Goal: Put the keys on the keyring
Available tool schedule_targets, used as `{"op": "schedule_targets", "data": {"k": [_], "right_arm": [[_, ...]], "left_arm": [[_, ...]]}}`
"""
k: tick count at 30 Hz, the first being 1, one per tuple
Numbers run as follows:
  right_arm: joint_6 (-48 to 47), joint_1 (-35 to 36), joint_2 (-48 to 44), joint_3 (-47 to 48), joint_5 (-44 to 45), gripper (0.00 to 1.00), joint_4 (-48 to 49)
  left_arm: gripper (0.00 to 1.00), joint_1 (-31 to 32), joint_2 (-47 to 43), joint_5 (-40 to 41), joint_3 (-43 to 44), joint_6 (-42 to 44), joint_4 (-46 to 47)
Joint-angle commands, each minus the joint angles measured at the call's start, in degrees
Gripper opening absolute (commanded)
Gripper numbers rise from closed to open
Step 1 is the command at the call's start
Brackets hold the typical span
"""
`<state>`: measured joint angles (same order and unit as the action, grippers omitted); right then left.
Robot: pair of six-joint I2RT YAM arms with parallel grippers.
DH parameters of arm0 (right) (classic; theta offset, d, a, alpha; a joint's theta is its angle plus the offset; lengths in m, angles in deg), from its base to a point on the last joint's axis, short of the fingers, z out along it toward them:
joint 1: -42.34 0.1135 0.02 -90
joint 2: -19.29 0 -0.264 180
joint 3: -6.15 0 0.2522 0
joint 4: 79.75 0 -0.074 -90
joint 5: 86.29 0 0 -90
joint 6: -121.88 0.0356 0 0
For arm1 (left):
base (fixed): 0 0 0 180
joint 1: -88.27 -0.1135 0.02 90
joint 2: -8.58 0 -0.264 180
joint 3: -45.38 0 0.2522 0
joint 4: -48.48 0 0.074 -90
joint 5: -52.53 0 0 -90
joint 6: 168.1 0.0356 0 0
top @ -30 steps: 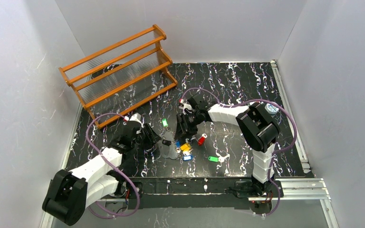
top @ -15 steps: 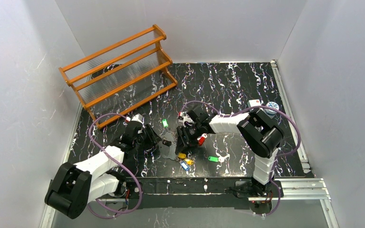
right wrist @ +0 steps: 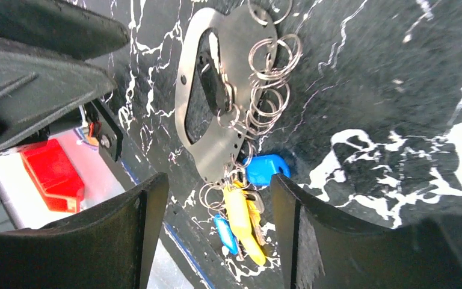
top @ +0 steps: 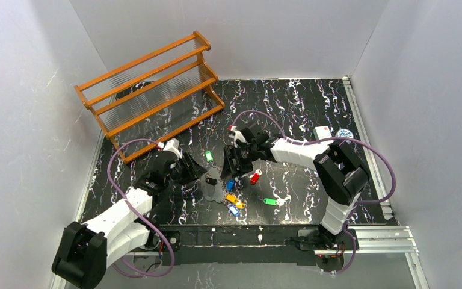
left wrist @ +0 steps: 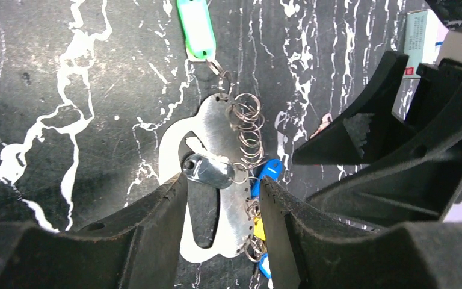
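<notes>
The keyring (left wrist: 225,150) is a flat silver oval plate edged with wire rings, lying on the black marbled table. My left gripper (left wrist: 221,183) hovers part open over its near half, gripping nothing. A blue key (right wrist: 263,170), a yellow key (right wrist: 237,214) and a smaller blue one hang from the rings. My right gripper (right wrist: 216,180) hovers open just above them, gripping nothing. From above, the keyring (top: 215,191) sits between both grippers. A red key (top: 255,178) and a green key (top: 269,201) lie loose to the right. Another green key (left wrist: 195,27) lies at the keyring's far tip.
An orange wooden rack (top: 150,90) stands at the back left. A white box (top: 322,132) and a round blue-white object (top: 344,133) sit near the right rail. Purple cables loop over both arms.
My right gripper dipped to the keyring, then opened wider and drew back. The blue key now shows beside the ring. The yellow and small blue keys shifted toward the near edge. The left gripper stayed part open.
</notes>
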<state>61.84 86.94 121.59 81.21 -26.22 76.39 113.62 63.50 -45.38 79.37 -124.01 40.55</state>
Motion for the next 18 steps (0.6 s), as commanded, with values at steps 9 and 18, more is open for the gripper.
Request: {"op": "schedule_targets", "data": {"k": [9, 18], "right_arm": [[-0.7, -0.3, 6.6, 6.2, -3.5, 0.67, 1.7], [1.8, 2.8, 3.5, 2.3, -11.0, 0.52, 6.6]], "left_arm": [[0.46, 0.1, 0.5, -4.5, -1.6, -2.4, 5.4], [0.46, 0.1, 1.2, -4.1, -2.1, -1.6, 5.5]]}}
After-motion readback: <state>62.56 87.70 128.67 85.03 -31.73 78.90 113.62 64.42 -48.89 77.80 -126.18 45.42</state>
